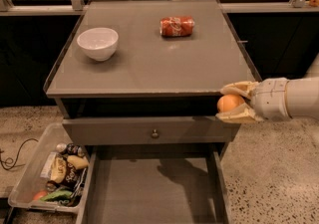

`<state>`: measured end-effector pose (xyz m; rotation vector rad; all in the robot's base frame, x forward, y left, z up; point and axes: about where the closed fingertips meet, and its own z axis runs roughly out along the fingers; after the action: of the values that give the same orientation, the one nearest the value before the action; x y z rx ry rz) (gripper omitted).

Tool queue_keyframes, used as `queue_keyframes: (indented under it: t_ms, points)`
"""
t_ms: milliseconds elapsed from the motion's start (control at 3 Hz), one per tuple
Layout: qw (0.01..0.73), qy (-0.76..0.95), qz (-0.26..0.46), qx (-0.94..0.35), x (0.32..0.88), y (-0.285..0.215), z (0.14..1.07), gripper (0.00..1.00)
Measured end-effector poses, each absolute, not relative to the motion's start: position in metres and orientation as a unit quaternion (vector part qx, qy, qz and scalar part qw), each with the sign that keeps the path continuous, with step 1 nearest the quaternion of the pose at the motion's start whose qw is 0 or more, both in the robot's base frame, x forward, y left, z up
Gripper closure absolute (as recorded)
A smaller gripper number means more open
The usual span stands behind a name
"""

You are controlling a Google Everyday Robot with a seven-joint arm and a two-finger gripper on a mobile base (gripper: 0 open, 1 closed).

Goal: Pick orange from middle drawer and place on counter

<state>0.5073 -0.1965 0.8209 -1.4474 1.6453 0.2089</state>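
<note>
The gripper (223, 103) is at the right front corner of the counter (149, 66), level with its front rim. The white arm (294, 99) reaches in from the right edge of the view. Both pale fingers (240, 88) are clamped on the orange (230, 103), one above it and one below. The orange is held in the air just in front of the counter's edge, not resting on any surface.

The middle drawer (154, 188) is pulled out at the bottom of the view, showing a bare grey floor with a shadow across it. Above it, the drawer panel (124, 131) with a round knob (155, 133) is shut.

A white bowl (97, 43) stands on the counter at the left. A red cola can (176, 26) lies on its side towards the rear. On the floor at the left, a clear bin (30, 180) holds snack packets.
</note>
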Motion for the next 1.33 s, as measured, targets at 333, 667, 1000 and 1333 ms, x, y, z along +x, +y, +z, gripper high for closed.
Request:
queue_keyframes:
  t_ms: [333, 667, 1000, 1333]
  points:
    - [0.453, 0.666, 0.084, -0.586, 0.507, -0.196, 0.821, 1.00]
    - [0.450, 0.654, 0.069, -0.604, 0.513, -0.188, 0.837, 1.00]
    - [0.456, 0.614, 0.043, -0.643, 0.529, -0.163, 0.885, 1.00]
    - [0.475, 0.573, 0.032, -0.667, 0.565, -0.138, 0.928, 1.00]
